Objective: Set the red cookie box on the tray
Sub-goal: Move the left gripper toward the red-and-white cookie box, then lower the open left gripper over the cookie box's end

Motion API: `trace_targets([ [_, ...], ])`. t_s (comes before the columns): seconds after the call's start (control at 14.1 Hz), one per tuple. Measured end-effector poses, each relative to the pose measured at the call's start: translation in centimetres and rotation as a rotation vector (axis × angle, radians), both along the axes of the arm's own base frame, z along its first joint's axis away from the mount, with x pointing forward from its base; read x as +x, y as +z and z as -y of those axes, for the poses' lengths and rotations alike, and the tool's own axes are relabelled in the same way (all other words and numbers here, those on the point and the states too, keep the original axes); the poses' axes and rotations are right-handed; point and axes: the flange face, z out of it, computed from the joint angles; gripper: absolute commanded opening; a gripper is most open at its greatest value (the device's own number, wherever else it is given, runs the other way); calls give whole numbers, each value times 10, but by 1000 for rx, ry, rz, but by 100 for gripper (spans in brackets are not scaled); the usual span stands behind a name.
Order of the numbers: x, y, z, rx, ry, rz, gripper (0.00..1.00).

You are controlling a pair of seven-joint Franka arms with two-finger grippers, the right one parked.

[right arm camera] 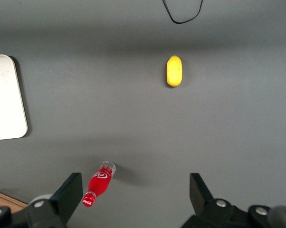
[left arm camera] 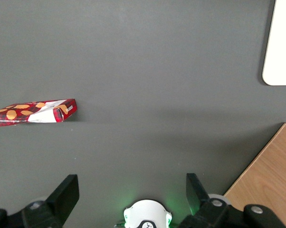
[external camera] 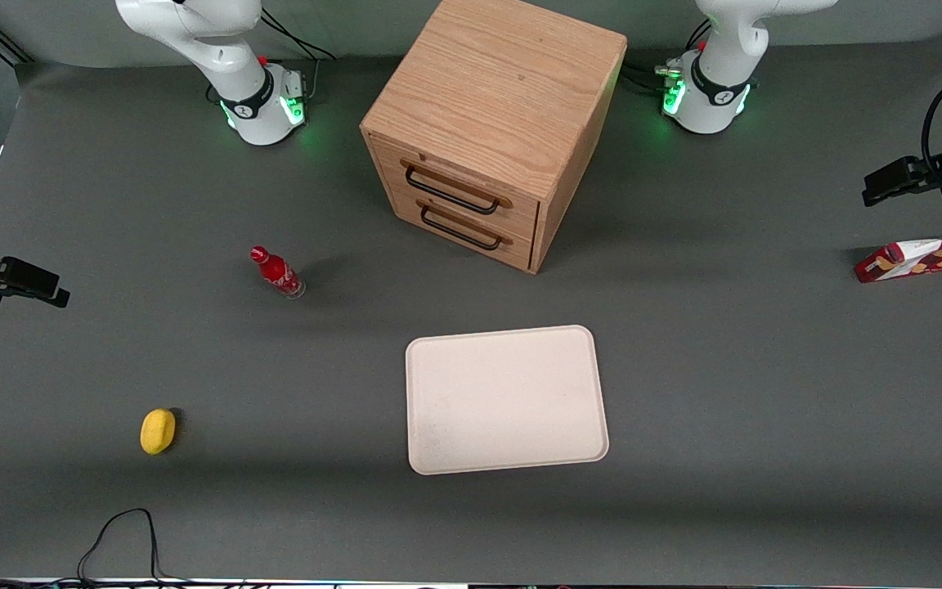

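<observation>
red cookie box is seen lying flat on the bench at the working arm's end, at about 2 o'clock from the tray and well apart from it, not yet picked up. the tray is laid bare near the middle, at 6 o'clock from the wooden cabinet, apparently kept free for the carton. the jaws of the left gripper are held wide open above the bench, nothing gripped, the box near but untouched, presumably ready for a descent.
</observation>
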Motion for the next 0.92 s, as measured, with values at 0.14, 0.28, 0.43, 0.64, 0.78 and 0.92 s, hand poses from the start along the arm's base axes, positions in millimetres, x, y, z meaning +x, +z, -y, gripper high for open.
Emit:
trace_targets([
  [0.14,-2,2,-18,-15,-54,-6,100],
  [0.28,-7,4,-63,-46,-170,-14,100],
  [0.43,-19,5,-120,-75,-285,-20,100],
  [0.64,-42,20,-188,-66,-505,-33,100],
  [0.78,-60,34,-226,-74,-645,-25,100],
  [0.92,-79,43,-260,-89,-753,-20,100],
])
